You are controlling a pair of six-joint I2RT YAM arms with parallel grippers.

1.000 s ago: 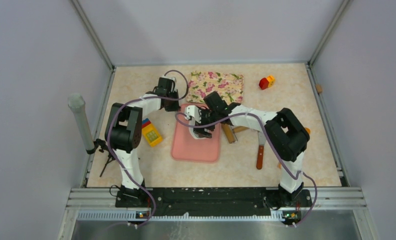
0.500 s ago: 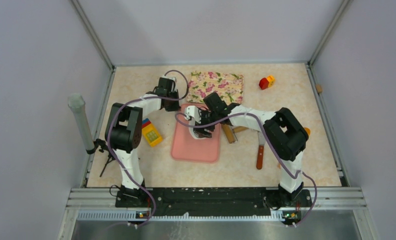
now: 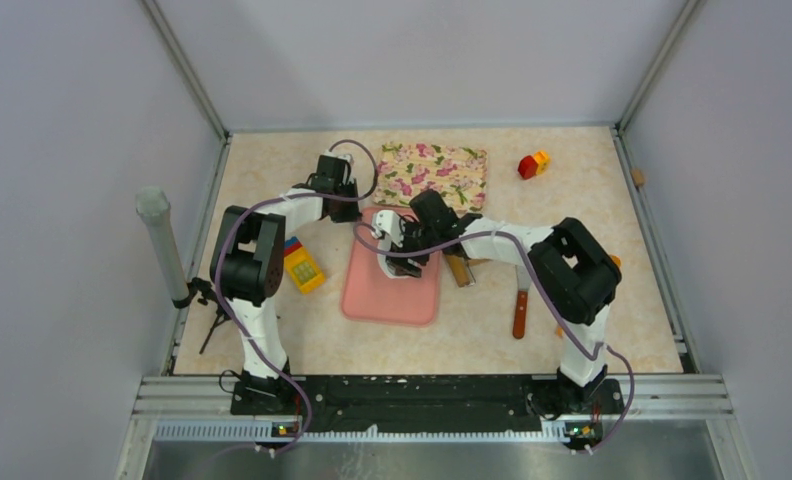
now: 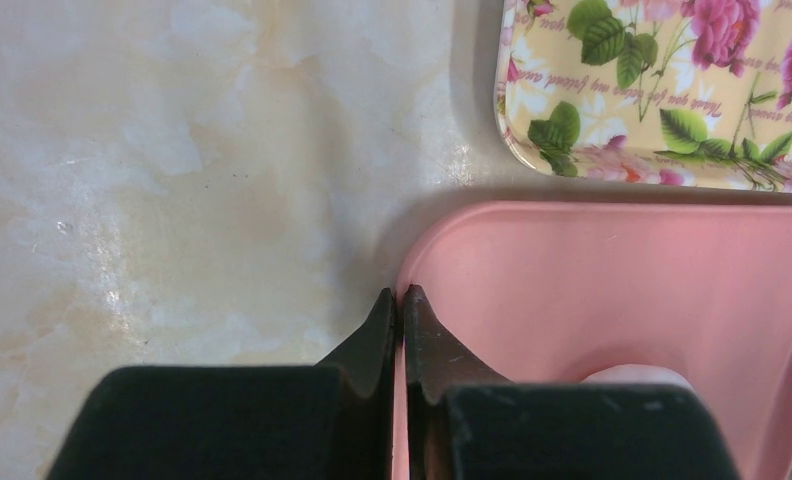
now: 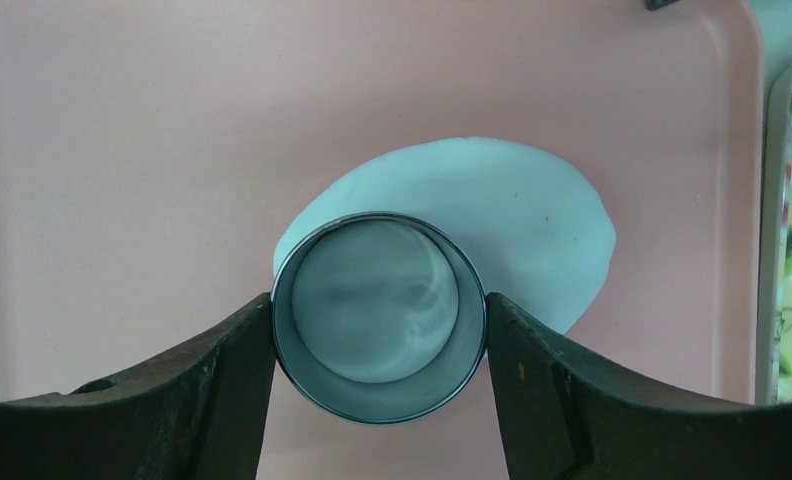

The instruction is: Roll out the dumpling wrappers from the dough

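Right jaws clamp the ring cutter (image 5: 372, 402) on the dough (image 5: 542, 230); left jaws closed at mat (image 4: 622, 290) edge.

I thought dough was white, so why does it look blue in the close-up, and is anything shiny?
Right wrist view: a cool colour tint turns the dough pale blue, and the metal ring mirrors smudgy reflections inside. Left wrist view: the table has soft glare patches. Top view: even light, things too small for detail.
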